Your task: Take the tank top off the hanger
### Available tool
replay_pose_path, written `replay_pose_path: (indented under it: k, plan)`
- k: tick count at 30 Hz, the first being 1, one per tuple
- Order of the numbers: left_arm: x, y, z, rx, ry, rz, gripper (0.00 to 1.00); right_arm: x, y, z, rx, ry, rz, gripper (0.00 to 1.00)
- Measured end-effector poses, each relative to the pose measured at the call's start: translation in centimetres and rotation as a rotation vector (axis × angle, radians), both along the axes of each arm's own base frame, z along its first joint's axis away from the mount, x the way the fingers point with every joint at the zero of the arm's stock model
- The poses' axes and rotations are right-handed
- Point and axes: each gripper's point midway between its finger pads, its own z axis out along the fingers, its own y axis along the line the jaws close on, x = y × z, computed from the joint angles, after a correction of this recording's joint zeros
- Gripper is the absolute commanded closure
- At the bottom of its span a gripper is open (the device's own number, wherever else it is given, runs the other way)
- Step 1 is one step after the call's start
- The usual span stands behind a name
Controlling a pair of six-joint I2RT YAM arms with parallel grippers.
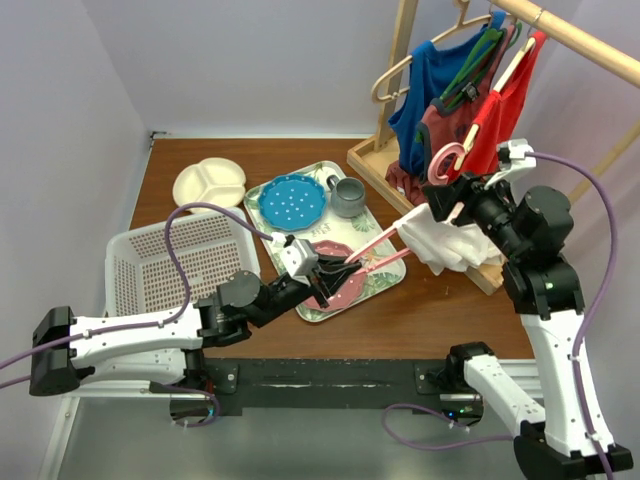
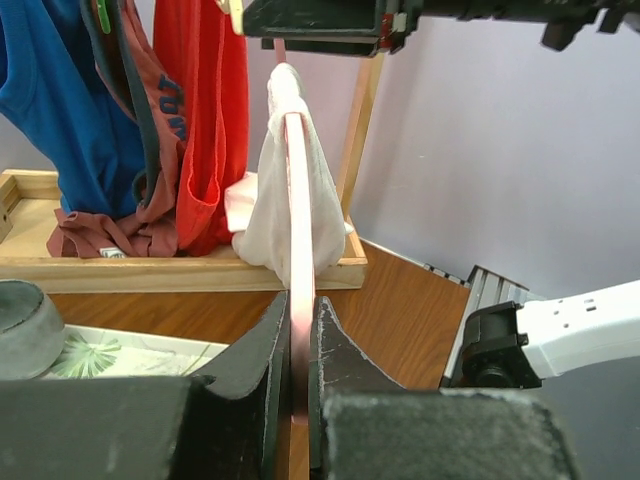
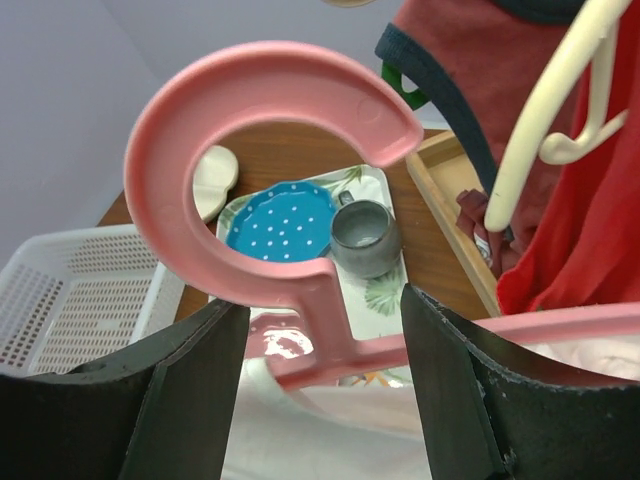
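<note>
**Item 1, my left gripper** (image 2: 301, 300): jaws pressed together on the thin edge of one arm of the pink hanger (image 3: 158, 190), high over the floral tray (image 1: 378, 222).

**Item 2, my right gripper** (image 3: 323, 320): fingers apart, one on each side of the hanger's neck just below the hook. There is a gap on both sides and neither finger grips anything.

**Item 3, pink hanger**: lies slanted between my two grippers, its hook end raised toward the wooden rack (image 1: 570, 35).

**Item 4, white tank top** (image 1: 445, 243): on the hanger, bunched at the end nearest my right gripper. It is draped over the hanger's upper arm and hangs down in folds in front of the rack's base.

**Item 5, on the rack**: a blue garment (image 1: 420, 90), a dark red one (image 1: 445, 125) and a bright red one (image 1: 505, 110), hanging side by side. A cream hanger (image 1: 400, 70) shows at the blue one.

**Item 6, on the tray**: a blue dotted plate (image 1: 293, 200) with a grey cup (image 1: 348, 196) just beside it.

**Item 7, on the brown table** (image 1: 420, 320): a cream divided plate (image 1: 209, 184) and a white perforated basket (image 1: 175, 265), both left of the tray.
</note>
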Motion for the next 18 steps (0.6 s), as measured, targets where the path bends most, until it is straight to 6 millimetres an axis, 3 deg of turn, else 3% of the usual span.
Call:
replay_pose_path:
  k: [5, 7, 10, 16, 18]
  plan:
    - [0.0, 0.0, 0.3, -0.015, -0.006, -0.008, 1.00, 1.3, 0.7, -0.9, 0.005, -0.011, 0.031, 0.53]
    - [0.0, 0.0, 0.4, -0.021, -0.007, -0.009, 1.00, 1.5, 0.9, -0.7, 0.005, -0.030, 0.041, 0.55]
    - [0.0, 0.0, 0.7, -0.030, -0.012, -0.010, 1.00, 1.4, 1.0, 0.1, 0.006, -0.069, 0.048, 0.74]
    - [-0.1, 0.1, 1.3, -0.049, -0.019, -0.016, 1.00, 1.3, 1.2, 0.6, -0.036, -0.145, 0.073, 1.00]
    - [-0.1, 0.1, 1.2, -0.038, -0.015, -0.015, 1.00, 1.4, 1.3, 0.5, -0.035, -0.166, 0.081, 1.00]
